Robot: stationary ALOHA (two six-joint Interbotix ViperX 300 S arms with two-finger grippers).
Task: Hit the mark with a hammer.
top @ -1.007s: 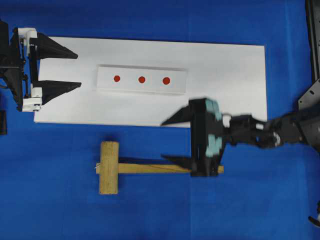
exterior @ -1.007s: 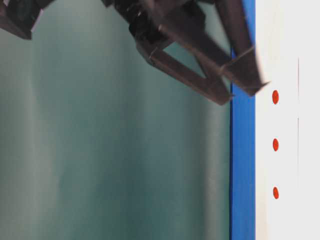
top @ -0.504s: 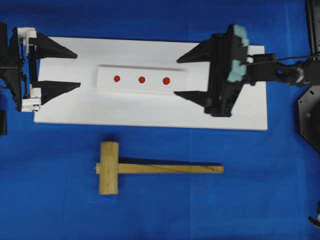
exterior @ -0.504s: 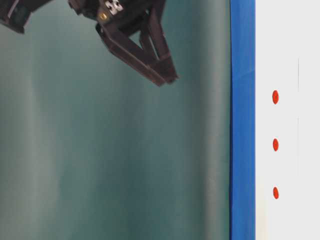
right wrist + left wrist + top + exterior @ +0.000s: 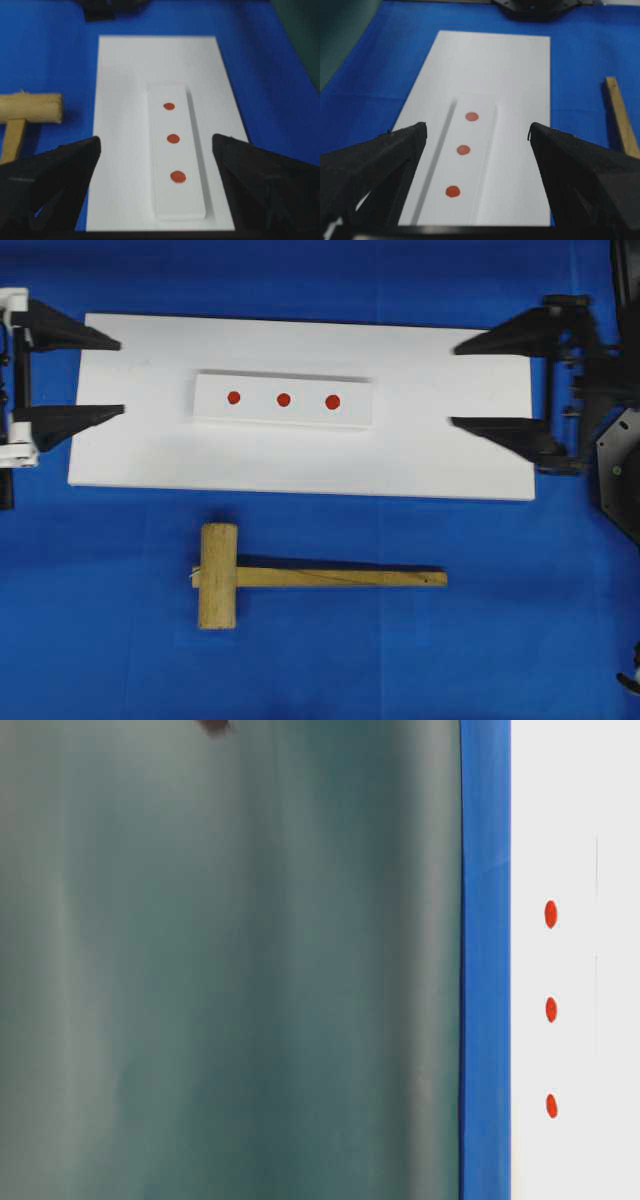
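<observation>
A: Overhead first. Saw the white board point(image 5: 300, 450) spread across the blue cloth point(image 5: 320, 660), with a raised white strip point(image 5: 283, 400) at centre carrying three red marks point(image 5: 283, 399) in a row. Found the hammer point(image 5: 300, 577) at 6 o'clock of the board, clear of its lower edge, lying flat on the cloth: head toward 9 o'clock, handle stretching toward 3.

B: And the grippers there?

A: Left gripper point(image 5: 108, 376) drawing back at the board's 9 o'clock edge, fingers spread wide, gripping nothing. Right gripper point(image 5: 455, 384) at the 3 o'clock edge, likewise wide apart and empty. Left plenty of bare board between both sets of tips and the strip, and open cloth all round the hammer.

B: Table-level view?

A: Gave only a teal backdrop, a blue band and the white surface at 3 o'clock with the marks point(image 5: 551, 1009). Showed no hammer; a dark scrap at the top edge, not identifiable.

B: Left wrist?

A: Looked along the board between the two parted fingers point(image 5: 375, 165). Showed the strip point(image 5: 470, 160) ahead and just the handle end of the hammer point(image 5: 619, 117) at 3 o'clock, off the board's edge.

B: Right wrist?

A: Looked the opposite way, fingers point(image 5: 55, 175) equally apart. Caught the hammer point(image 5: 30, 108) head at 9 o'clock, off the board on the cloth.
</observation>
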